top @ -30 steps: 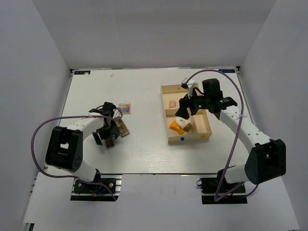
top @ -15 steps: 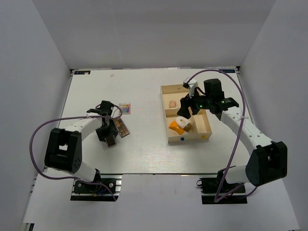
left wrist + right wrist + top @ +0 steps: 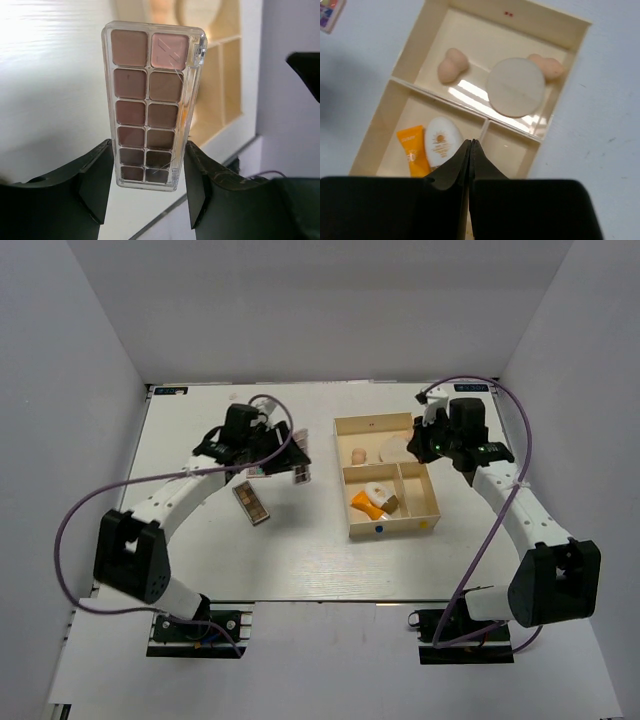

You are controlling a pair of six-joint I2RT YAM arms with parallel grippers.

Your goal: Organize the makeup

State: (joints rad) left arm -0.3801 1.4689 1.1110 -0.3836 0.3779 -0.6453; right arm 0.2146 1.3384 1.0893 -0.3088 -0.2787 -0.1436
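Left wrist | left jaws pinching brown palette (image 3: 150,105) | right jaws pressed together above box (image 3: 412,37)

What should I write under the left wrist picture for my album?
Left gripper pinching a long brown palette, cream box beyond.

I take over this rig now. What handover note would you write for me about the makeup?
Left gripper: shut on one long brown palette, lifted left of the box.
Right gripper: shut, empty, above the box.
Done: two sponges and round disc in the far compartment; orange tube and white egg-shaped item near-left.
To do: held palette, second brown palette, small colourful palette, both on the table.
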